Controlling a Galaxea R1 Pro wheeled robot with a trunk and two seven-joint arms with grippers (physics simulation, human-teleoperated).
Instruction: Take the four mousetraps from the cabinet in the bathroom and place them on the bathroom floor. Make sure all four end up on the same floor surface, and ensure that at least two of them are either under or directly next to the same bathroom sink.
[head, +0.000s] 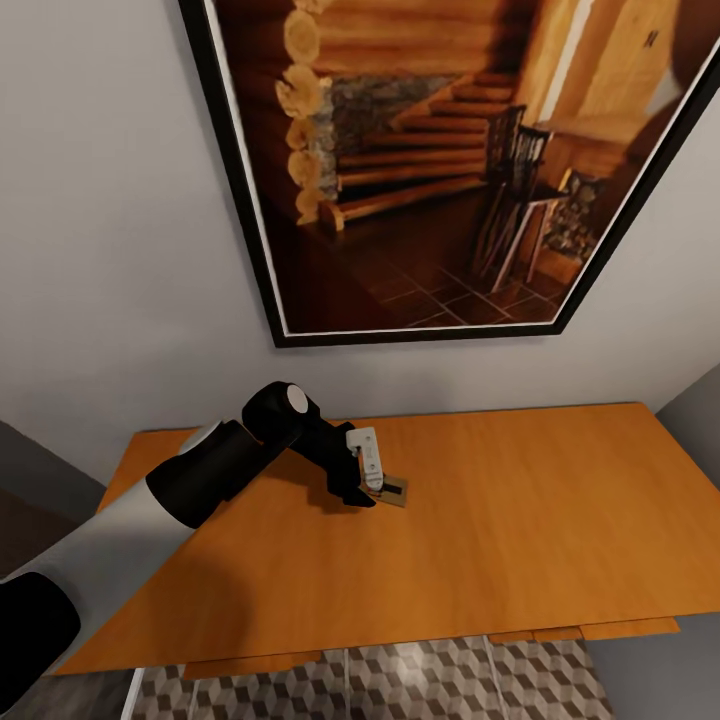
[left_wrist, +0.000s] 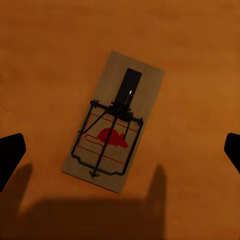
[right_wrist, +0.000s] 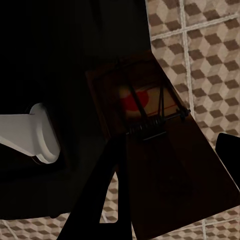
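So the left pincer (head: 372, 478) is down over the flat orange-brown cabinet (head: 520, 520), hanging right above a mousetrap (left_wrist: 114, 122) lying flat on the wood. In the left wrist view the trap sits squarely between the two dark fingertips (left_wrist: 10, 156), one showing at each edge of the picture, both well clear of the board, so that pincer is spread wide and holding nothing. The trap is a small tan board with a black wire frame, a dark plate toward one end and a red mouse printed on it. It lies at a slant to the line between the fingers. The fingers' shadows fall on the wood just beside it.

In the head view only a bit of the trap peeks out from under the pincer's pale end, roughly mid-cabinet. A big black-framed picture (head: 440, 170) of a log cabin staircase hangs on the wall past it.

The right wrist view is pretty murky. A second mousetrap (right_wrist: 150, 150) sits right in front of that pincer, in shadow, with cube-pattern floor tiles (right_wrist: 205, 60) beyond it. One dark finger (right_wrist: 229, 150) shows beside the trap's edge. That pincer is gripping it.
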